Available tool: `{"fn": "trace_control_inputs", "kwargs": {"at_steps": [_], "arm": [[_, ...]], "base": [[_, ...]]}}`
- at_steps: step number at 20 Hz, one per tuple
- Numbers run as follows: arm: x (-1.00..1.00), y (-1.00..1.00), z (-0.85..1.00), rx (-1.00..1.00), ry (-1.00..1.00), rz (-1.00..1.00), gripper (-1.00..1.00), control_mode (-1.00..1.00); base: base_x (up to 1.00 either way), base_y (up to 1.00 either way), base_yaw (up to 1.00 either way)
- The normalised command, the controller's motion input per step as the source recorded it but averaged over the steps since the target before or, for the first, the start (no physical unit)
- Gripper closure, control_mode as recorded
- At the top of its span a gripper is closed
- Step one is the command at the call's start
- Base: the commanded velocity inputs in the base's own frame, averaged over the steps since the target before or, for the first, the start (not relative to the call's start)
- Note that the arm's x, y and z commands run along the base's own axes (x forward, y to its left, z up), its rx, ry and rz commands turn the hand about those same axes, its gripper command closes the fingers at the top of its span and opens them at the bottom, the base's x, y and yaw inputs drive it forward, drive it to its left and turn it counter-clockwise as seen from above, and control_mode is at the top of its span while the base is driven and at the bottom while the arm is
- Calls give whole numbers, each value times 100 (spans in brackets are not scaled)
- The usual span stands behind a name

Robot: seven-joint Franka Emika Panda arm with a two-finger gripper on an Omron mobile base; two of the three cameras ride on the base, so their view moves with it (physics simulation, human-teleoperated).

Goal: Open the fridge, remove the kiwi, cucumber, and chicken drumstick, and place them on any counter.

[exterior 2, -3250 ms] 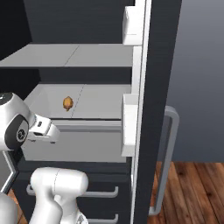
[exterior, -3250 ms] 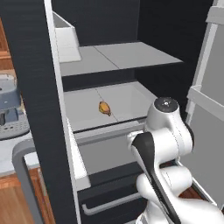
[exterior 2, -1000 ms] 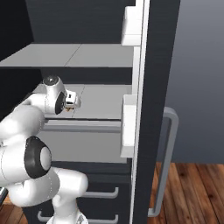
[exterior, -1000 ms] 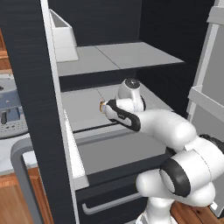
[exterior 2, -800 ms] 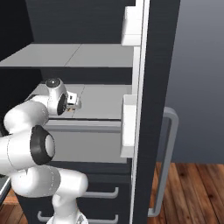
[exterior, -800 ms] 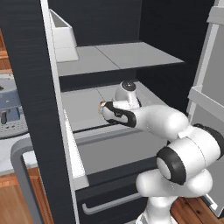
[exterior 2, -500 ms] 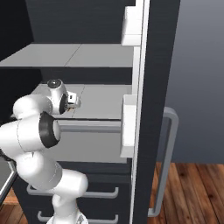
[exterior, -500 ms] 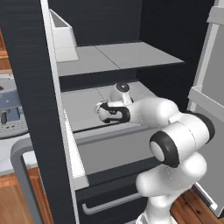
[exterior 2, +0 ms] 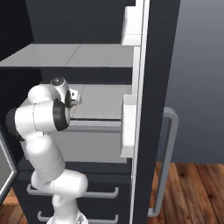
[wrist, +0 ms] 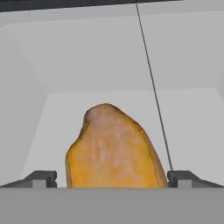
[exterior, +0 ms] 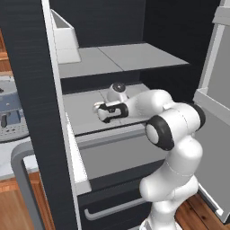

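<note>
Since a second earlier the gripper had pushed deeper onto the fridge shelf, jaws spread wide around the chicken drumstick mid-shelf, so squeezing shut looked like the next move.

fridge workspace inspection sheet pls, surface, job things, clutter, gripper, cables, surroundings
surface: pale grey fridge shelf, inside the open fridge
job's things: chicken drumstick lies on the shelf, between the finger tips; kiwi and cucumber nothing seen
clutter: white door bin on the left door
grippers: gripper open, one tip on each side of the drumstick, not closed on it
cables: nothing seen
surroundings: lower drawers shut; wood floor; grey appliance at left
</note>
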Motion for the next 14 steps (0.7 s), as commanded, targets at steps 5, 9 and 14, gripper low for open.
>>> {"fn": "trace_control_inputs", "kwargs": {"at_steps": [5,9,14], "arm": [[44,0,-34,0,0,0,-100,-100],[3,2,-56,0,0,0,100,-100],[-14,1,-46,0,0,0,100,-100]], "base": [[0,0,0],[0,0,0],[0,0,0]]}}
